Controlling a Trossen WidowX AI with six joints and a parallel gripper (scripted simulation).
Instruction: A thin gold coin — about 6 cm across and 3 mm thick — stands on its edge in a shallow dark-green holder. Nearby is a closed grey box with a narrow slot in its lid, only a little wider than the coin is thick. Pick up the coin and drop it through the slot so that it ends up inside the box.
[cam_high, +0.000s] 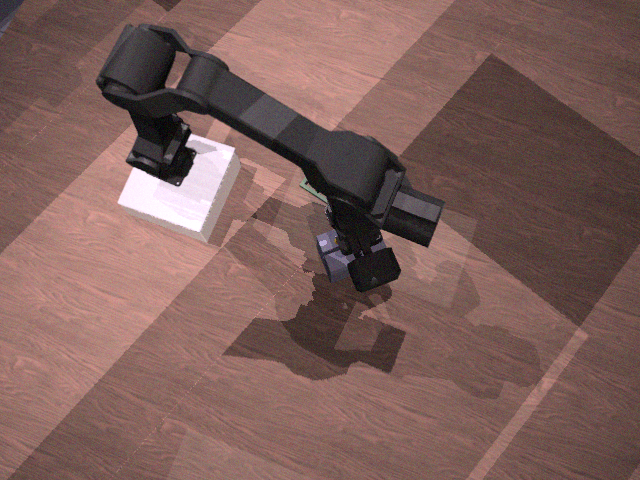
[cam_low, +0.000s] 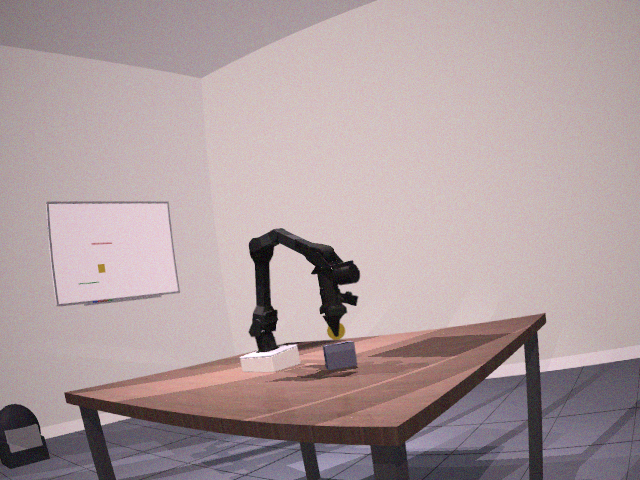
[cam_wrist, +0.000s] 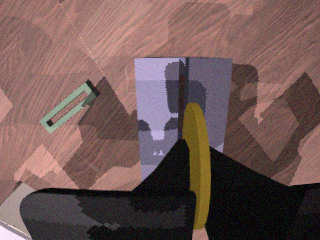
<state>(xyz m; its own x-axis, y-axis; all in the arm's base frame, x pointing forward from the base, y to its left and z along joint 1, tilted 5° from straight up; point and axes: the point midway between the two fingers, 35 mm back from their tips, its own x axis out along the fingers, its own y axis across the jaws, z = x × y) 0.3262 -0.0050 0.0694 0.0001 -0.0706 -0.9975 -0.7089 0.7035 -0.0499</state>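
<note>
My gripper (cam_wrist: 186, 146) (cam_low: 336, 333) is shut on the gold coin (cam_wrist: 200, 170) (cam_low: 341, 331), which stands on edge between the fingertips. The coin is above the closed grey box (cam_wrist: 152, 95) (cam_low: 340, 356) (cam_high: 338, 270), with a visible gap below it in the exterior view. The lid's slot (cam_wrist: 182, 90) runs up and down the wrist view, nearly in line with the coin; the coin's far end appears slightly right of it. The near part of the slot is hidden. The green holder (cam_wrist: 63, 105) (cam_high: 313, 192) is empty, left of the box in the wrist view.
The arm's base stands on a white block (cam_high: 178, 206) (cam_low: 258, 363). It stands on the wooden table (cam_high: 155, 361) (cam_low: 217, 405). In the top view the arm hides part of the box and part of the holder.
</note>
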